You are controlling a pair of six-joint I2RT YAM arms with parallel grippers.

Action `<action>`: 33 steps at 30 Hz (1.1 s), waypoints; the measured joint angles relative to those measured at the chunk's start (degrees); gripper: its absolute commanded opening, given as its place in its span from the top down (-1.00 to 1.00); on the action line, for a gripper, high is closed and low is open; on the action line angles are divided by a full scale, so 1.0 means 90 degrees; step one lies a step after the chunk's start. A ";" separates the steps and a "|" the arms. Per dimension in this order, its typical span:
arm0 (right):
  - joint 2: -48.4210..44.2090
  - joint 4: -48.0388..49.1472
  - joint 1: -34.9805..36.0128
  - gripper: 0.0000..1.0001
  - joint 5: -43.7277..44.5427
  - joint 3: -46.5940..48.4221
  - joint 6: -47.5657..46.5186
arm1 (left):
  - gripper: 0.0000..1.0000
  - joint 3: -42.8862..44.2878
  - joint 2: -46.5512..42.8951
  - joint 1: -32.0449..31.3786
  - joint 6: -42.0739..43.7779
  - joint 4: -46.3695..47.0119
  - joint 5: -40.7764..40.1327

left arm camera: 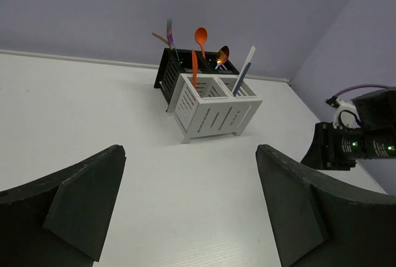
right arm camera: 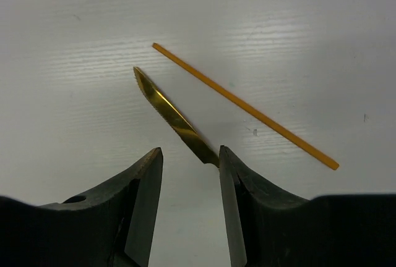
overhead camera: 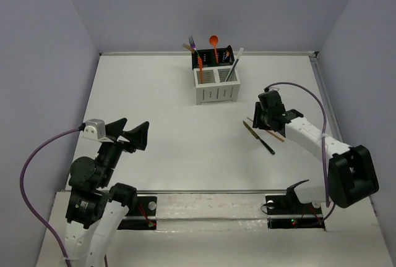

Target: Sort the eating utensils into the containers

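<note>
At the far side of the white table (overhead camera: 154, 106), the containers (overhead camera: 216, 93) stand as one block, with two white slotted holders in front and two black ones behind. Several eating utensils (overhead camera: 192, 44) stand upright in them, among them an orange spoon (overhead camera: 213, 41), an orange knife (overhead camera: 200, 68) and a pale stick (overhead camera: 236, 62) that leans to the right.

Nearer the arms, on the right, a gold knife (right arm camera: 170, 114) with a dark handle and an orange chopstick (right arm camera: 244, 106) lie flat on the table, side by side and apart. The right gripper (right arm camera: 190, 156) hangs low over them. Its jaws are partly apart, with bare table showing between them. The knife's blade runs into that gap and ends against the inner edge of one finger, and nothing is clamped.

The left gripper (left arm camera: 190, 156) is well apart on the left side, raised and pointed toward the containers. Its jaws are spread wide and hold nothing.
</note>
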 measured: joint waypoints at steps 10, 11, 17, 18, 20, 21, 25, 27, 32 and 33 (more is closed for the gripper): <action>0.0947 -0.0372 -0.0636 -0.26 -0.0639 -0.0051 -0.0058 | -0.98 0.0000 -0.0090 -0.0216 0.0000 -0.0002 -0.0007; 0.0947 -0.0374 -0.0675 -0.26 -0.0695 -0.0061 -0.0058 | -0.98 0.0000 -0.0104 -0.0219 0.0000 -0.0005 -0.0010; 0.0930 -0.0359 -0.0743 -0.23 -0.1292 -0.0236 0.0005 | -0.98 0.0000 -0.0204 -0.0318 0.0002 -0.0005 -0.0061; 0.0918 -0.0347 -0.0743 -0.23 -0.1443 -0.0323 0.0032 | -0.98 0.0000 -0.0211 -0.0335 0.0002 -0.0005 -0.0061; 0.0879 -0.0318 -0.0741 -0.23 -0.1656 -0.0495 0.0078 | -0.98 0.0000 -0.0231 -0.0340 0.0002 -0.0007 -0.0070; 0.0797 -0.0308 -0.0741 -0.24 -0.1734 -0.0563 0.0092 | -0.98 0.0000 -0.0245 -0.0340 0.0002 -0.0007 -0.0075; 0.0617 -0.0311 -0.0731 -0.20 -0.1870 -0.0724 0.0170 | -0.98 0.0000 -0.0289 -0.0340 0.0002 -0.0010 -0.0087; 0.0622 -0.0306 -0.0665 -0.15 -0.1872 -0.0726 0.0192 | -0.98 0.0000 -0.0304 -0.0340 0.0002 -0.0010 -0.0100; 0.0804 -0.0287 0.0080 0.05 -0.1787 -0.0605 0.0301 | -0.98 0.0000 -0.0306 -0.0342 0.0002 -0.0019 -0.0109; 0.0869 -0.0287 0.0238 0.05 -0.1756 -0.0554 0.0323 | -0.98 0.0000 -0.0306 -0.0342 0.0002 -0.0022 -0.0109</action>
